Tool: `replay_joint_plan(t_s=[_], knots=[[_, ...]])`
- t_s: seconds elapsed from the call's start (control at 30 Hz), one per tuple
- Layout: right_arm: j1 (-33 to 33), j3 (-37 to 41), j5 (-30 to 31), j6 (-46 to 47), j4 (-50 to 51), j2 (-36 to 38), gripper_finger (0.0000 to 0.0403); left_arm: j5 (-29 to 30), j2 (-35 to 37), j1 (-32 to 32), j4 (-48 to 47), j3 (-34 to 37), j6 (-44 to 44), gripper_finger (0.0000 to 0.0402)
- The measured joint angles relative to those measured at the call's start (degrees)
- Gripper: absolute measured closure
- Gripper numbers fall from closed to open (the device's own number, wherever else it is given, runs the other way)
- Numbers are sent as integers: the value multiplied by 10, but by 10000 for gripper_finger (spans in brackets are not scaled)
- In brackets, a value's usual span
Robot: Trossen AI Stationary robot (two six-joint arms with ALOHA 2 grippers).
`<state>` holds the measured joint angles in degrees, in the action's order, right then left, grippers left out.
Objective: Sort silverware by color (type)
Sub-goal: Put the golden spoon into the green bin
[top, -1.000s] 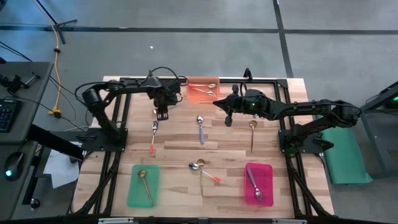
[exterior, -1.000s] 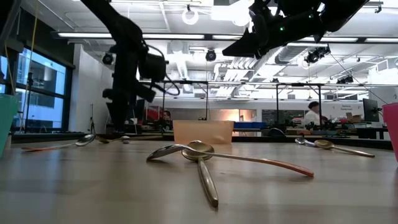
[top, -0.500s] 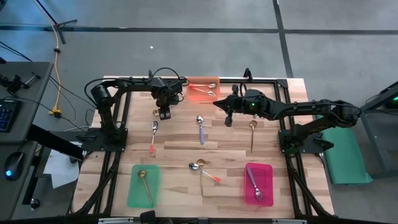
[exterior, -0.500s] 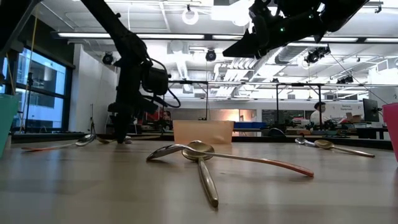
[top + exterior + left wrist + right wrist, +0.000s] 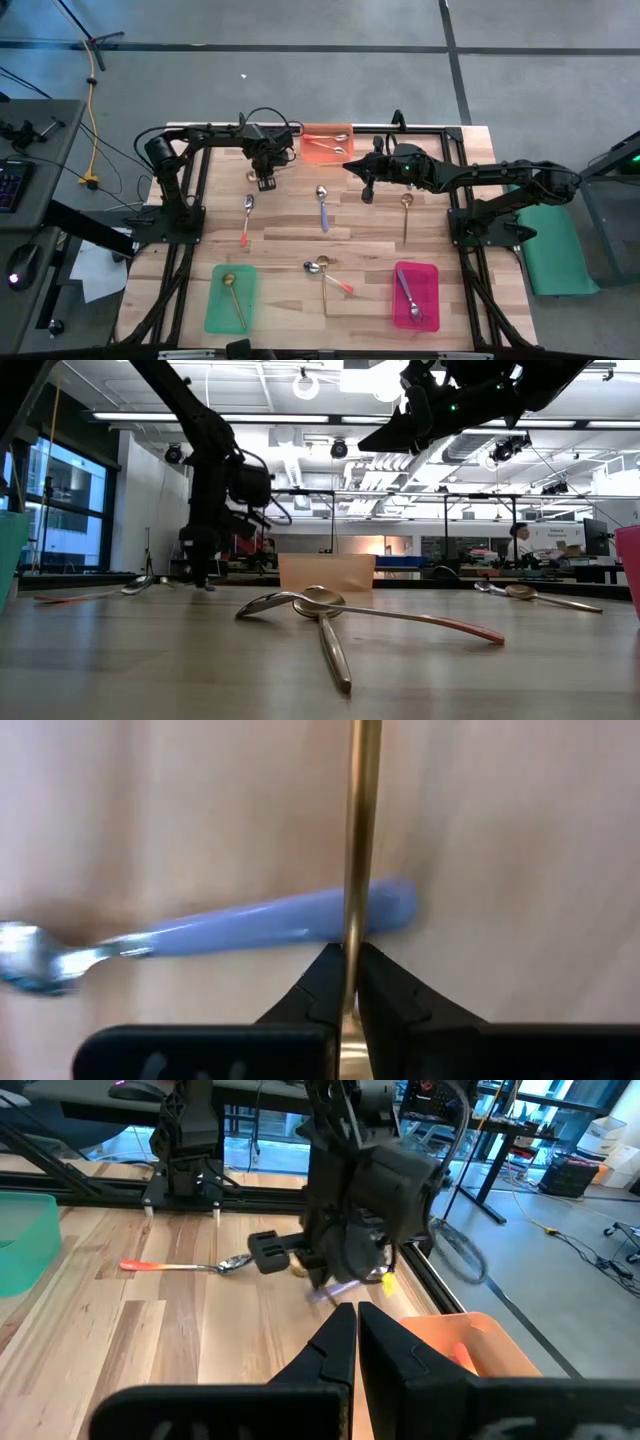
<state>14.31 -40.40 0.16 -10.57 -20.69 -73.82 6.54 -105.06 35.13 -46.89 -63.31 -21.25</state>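
Left arm: the left gripper (image 5: 344, 982) is low over the far left part of the counter (image 5: 280, 250). Its jaws are pinched tight on a thin gold spoon (image 5: 359, 830).
Under it: a purple-handled spoon (image 5: 260, 925) lies on the wood, right below the gold one.
Right arm: the right gripper (image 5: 354, 1342) waits up in the air near the orange tray (image 5: 325, 147). Its jaws are closed with nothing in them.
What could go wrong: I think the gold spoon may slip or swing, because the jaws hold only a thin bit of it. It may also bump the purple-handled spoon and push it away.
Other spoons: two lie crossed in the middle, near the front. One gold spoon is in the green tray (image 5: 213, 310). One spoon is in the pink tray (image 5: 428, 276).
Counter: pale wood planks, flat, with a black frame around it.
Room: big, with bright lights and a grey floor. A person sits far behind.
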Motion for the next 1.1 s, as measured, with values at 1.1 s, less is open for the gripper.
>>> replay_joint_plan(t_s=[1.1], knots=[[0,0,0,1,-1,0,402,44,233,-675,-232,-5,38,396]])
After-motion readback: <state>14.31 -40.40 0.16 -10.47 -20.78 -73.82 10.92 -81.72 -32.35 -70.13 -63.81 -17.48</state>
